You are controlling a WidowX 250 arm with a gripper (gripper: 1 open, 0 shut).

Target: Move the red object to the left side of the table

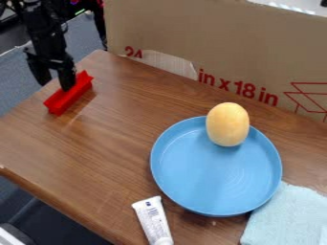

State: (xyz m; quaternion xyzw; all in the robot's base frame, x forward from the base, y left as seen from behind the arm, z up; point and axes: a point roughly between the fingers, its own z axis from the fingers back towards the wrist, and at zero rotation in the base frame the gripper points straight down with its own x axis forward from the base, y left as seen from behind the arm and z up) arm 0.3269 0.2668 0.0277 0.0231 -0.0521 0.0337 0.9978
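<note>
Red object [69,92] lies near the desk's [115,144] left edge, its long axis running diagonally, as we see the gripper [53,73] hang just above its upper-left side, jaws spread wide and empty.

Black robot arm [52,24], matte dark housing, blocky wrist section, small red accent nr top, black gripper [52,76] — two short stubby fingers, detail otherwise too dark/small to resolve
</note>
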